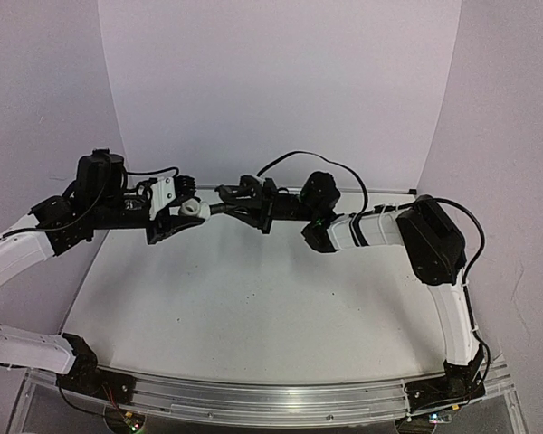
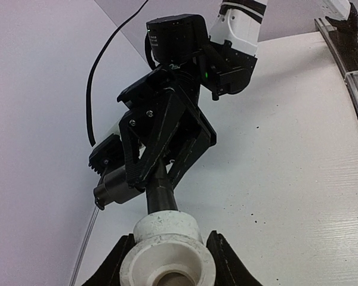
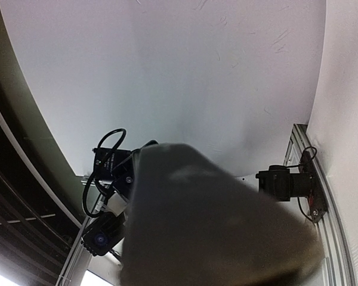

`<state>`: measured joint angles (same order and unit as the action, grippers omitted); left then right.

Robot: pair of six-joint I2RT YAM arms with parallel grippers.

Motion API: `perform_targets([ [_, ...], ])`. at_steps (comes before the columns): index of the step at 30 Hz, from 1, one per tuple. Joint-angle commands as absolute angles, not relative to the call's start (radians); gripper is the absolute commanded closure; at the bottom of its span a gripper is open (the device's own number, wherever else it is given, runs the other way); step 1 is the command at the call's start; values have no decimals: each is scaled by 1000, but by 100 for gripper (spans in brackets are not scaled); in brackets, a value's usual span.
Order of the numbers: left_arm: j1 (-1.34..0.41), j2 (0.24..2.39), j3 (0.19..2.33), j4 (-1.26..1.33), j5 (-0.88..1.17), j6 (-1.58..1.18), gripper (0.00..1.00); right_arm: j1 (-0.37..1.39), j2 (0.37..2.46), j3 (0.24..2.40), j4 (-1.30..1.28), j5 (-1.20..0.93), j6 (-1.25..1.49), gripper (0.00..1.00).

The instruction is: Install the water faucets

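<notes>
Two robot arms meet in mid-air above the far edge of the bench [image 1: 253,307], left of its middle, each bringing one half of a faucet to the other. The left gripper [image 2: 170,265] is closed partway around the white fitting [image 1: 193,208]. One finger sits on each side of the short cylinder, whose open bore is turned back toward that arm's own wrist camera. The hold looks meant to keep the fitting steady, with its other end facing the incoming part.

The right gripper [image 2: 160,173], reaching in from the opposite side, has its fingers pinched narrowly on the black piece [image 2: 161,196]. The piece's straight stem runs out past the fingertips and meets the end of the white fitting. Gripping the thin part high up leaves the stem free to go in, and holding both parts off the bench lets the arms line them up end to end.

The stem touches the fitting and appears roughly in line with it; how deep it sits inside cannot be told. The hooked spout sticks out beside the right gripper's dark fingers. The right wrist camera is mostly blocked by a blurred dark shape and shows nothing of the grip. Neither part rests on the bench, and the joint lies just beyond the left gripper's fingertips.
</notes>
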<state>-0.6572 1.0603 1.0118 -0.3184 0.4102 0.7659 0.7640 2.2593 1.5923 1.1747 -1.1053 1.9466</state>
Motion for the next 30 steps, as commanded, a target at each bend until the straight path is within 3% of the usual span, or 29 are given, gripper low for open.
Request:
perform_targets([
  [1, -731, 1041, 1044, -452, 544, 810, 100, 803, 2224, 1571, 1221, -1093, 2145, 99],
  [3, -731, 1020, 1035, -424, 516, 757, 100, 803, 2206, 1539, 1219, -1068, 2109, 91],
  [9, -730, 952, 947, -221, 403, 608, 100, 802, 2190, 1503, 1241, -1026, 2046, 54],
  [15, -730, 957, 947, -155, 346, 533, 100, 791, 2153, 1439, 1264, -995, 2002, 32],
  [17, -730, 962, 952, -144, 311, 502, 100, 784, 2128, 1395, 1269, -981, 1990, 15],
  [19, -729, 966, 967, -124, 260, 445, 100, 778, 2098, 1328, 1270, -977, 1969, 5],
  [30, -702, 1006, 1055, -17, 98, 44, 100, 652, 1880, 1054, 1263, -1049, 1632, 3],
])
